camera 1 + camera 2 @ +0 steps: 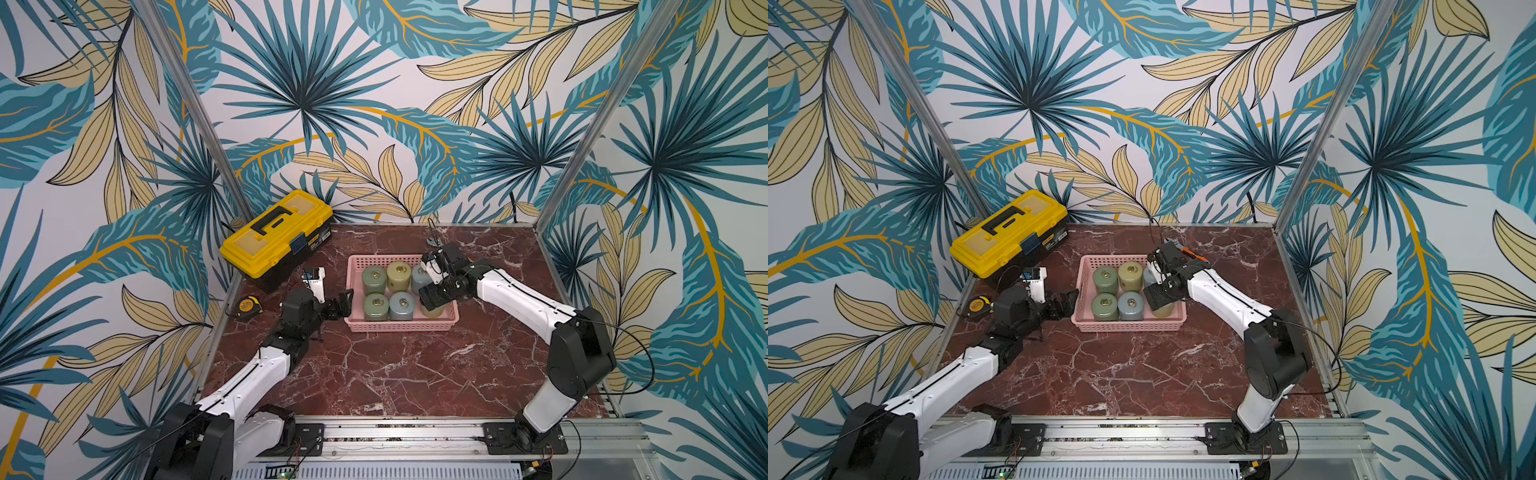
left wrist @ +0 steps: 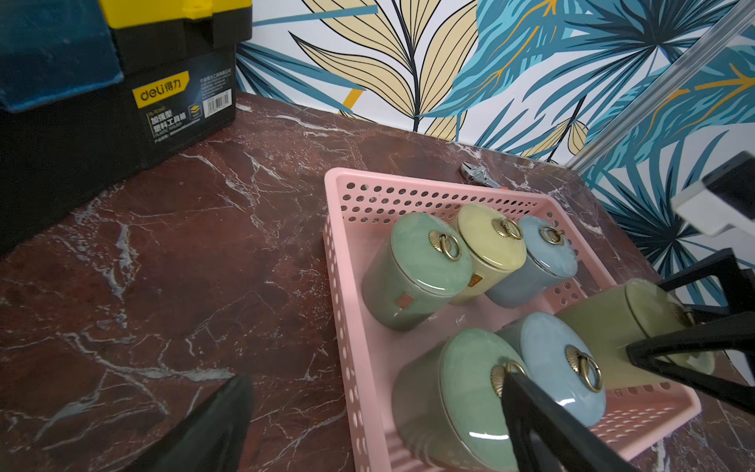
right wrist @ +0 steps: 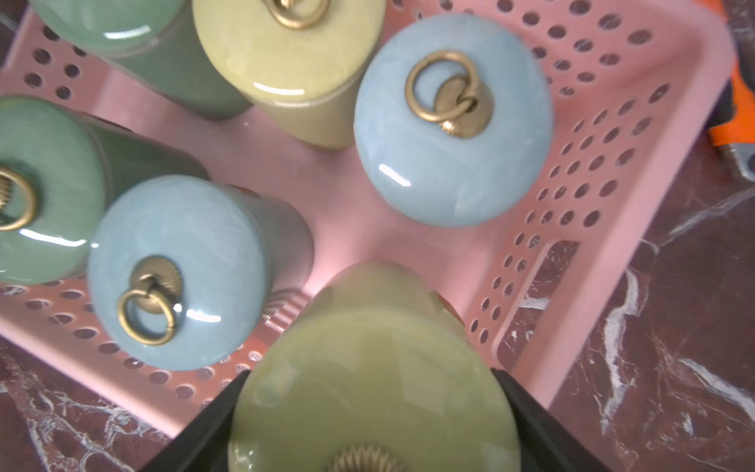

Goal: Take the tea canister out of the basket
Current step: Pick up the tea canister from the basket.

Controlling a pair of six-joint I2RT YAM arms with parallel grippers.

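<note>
Front rail (image 1: 395,432) carries both arm bases, closest to the top camera. Beyond it, red marble surface (image 1: 395,374) with the pink basket (image 1: 399,326) mid-back.

Six canisters in the basket, two rows of three, all upright. Far row: back green canister (image 1: 374,279), yellow canister (image 1: 399,274), back blue canister (image 1: 417,277) partly hidden by the right arm. Near row: front green canister (image 1: 376,305), front blue canister (image 1: 402,304), then the yellow-green tea canister (image 3: 367,327) in the near right corner, still inside the basket.

Right hand (image 1: 432,301) comes down over that corner and is clamped on the yellow-green tea canister. In the right wrist view the black fingers (image 3: 212,417) press both sides at lid level. Can't tell if its base is off the basket floor.

Left hand (image 1: 345,302) has its jaws wide apart, just beside the basket's left end wall, outside it.

Toolbox (image 1: 276,232) sits back left, tape measure (image 1: 248,306) at the left edge, wrench (image 2: 478,173) behind the basket.
</note>
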